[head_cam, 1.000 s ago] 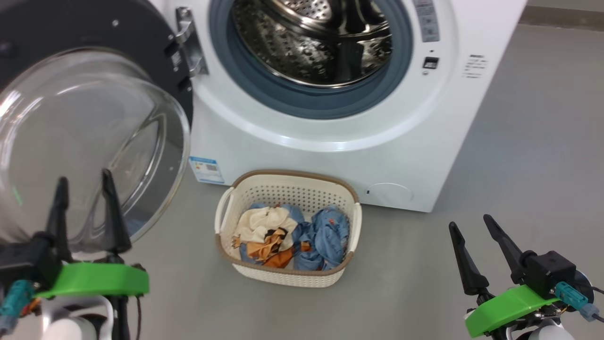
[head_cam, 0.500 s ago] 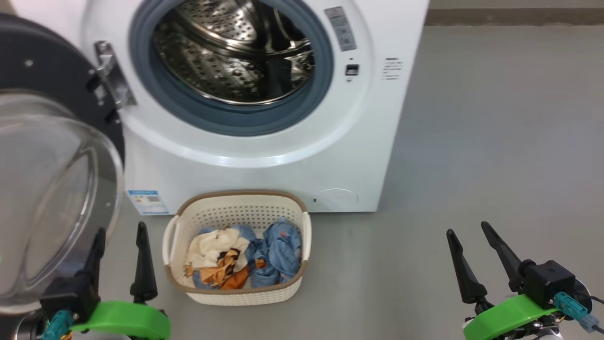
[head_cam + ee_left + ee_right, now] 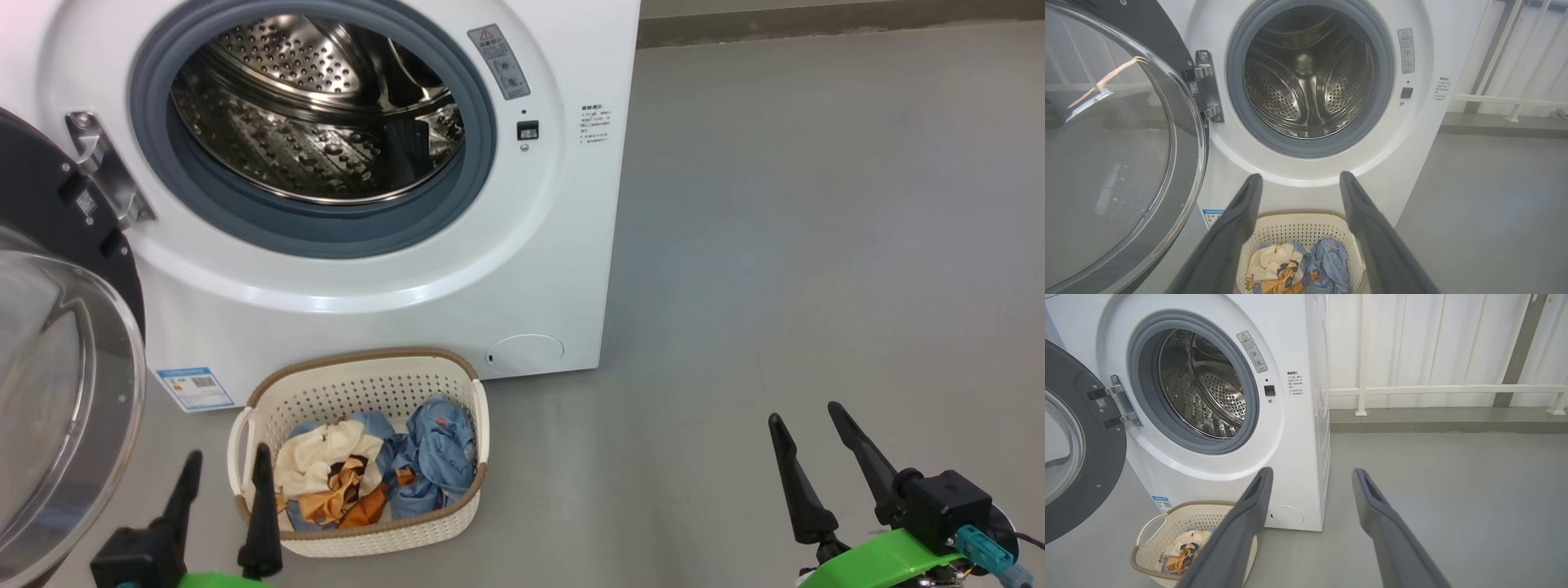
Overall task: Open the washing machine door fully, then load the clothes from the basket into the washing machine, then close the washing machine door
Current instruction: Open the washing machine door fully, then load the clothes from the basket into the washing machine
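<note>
The left claw (image 3: 228, 454) stood with its two fingers apart and held nothing. The right claw (image 3: 804, 412) was likewise spread and empty, above bare floor (image 3: 816, 245).

The basket (image 3: 359, 358) sat on the floor just beyond the left claw. In the head view, that claw's inner fingertip overlapped the basket's left handle. In the left wrist view, the basket lay between the two fingers. The right claw was well apart from the basket, to its right.

The clothes (image 3: 367, 482) lay inside the basket: a cream printed garment (image 3: 314, 459) on the left and a light blue garment (image 3: 437, 449) on the right, touching each other.

The washing machine (image 3: 563, 245) stood directly behind the basket. Its drum (image 3: 310, 122) was exposed inside the grey gasket (image 3: 326, 237). The door (image 3: 49, 392) hung open on the hinge at the machine's left, beside the left claw.

Compared with the earlier frames, the whole head view had shifted, placing the machine and basket further left; this was a camera move. The left claw sat lower in that view and no longer overlapped the door glass. Both claws remained spread. The clothes stayed in the basket.

Count: two claws, one washing machine, one door, one basket, two garments.
</note>
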Controlling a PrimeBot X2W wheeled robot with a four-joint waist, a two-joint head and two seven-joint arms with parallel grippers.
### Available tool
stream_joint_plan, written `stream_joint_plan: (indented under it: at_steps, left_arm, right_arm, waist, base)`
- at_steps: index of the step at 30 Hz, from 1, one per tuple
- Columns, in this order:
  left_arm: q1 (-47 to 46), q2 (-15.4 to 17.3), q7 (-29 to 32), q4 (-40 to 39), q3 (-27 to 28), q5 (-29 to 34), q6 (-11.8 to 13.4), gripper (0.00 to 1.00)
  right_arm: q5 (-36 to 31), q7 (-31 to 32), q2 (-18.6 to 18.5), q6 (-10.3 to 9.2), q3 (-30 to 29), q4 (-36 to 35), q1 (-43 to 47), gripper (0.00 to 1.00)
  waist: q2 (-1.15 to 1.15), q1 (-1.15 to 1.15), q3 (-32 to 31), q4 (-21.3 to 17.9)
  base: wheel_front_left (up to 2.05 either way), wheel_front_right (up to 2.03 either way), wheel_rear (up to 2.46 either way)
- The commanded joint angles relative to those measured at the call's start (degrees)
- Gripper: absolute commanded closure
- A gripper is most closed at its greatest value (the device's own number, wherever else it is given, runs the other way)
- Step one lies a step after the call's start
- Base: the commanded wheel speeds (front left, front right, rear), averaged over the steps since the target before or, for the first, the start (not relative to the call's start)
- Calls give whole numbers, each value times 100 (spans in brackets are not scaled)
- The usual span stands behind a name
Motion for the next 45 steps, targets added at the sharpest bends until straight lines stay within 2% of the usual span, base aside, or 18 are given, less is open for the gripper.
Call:
stream_joint_plan:
  at_steps: [1, 21, 25, 45]
  left_arm:
    - [-55, 69, -52, -87, 186, 38, 31, 0]
    - [128, 48, -153, 42, 109, -153, 21, 0]
    - [92, 100, -181, 88, 113, -75, 107, 0]
    - [-49, 176, -347, 272, 46, -118, 79, 0]
  right_arm:
    - [104, -45, -19, 55, 143, -162, -44, 0]
    - [58, -64, 103, 55, -25, -222, 41, 0]
    - [-9, -43, 120, 55, -110, -195, 34, 0]
    - [-116, 29, 205, 55, -232, -91, 30, 0]
  waist:
    - [0, 0, -3, 7]
    - [0, 0, 50, 313]
    - [0, 0, 73, 324]
    - [0, 0, 106, 338]
  base:
    - [0, 0, 0]
    - [0, 0, 0]
    - [0, 0, 0]
    - [0, 0, 0]
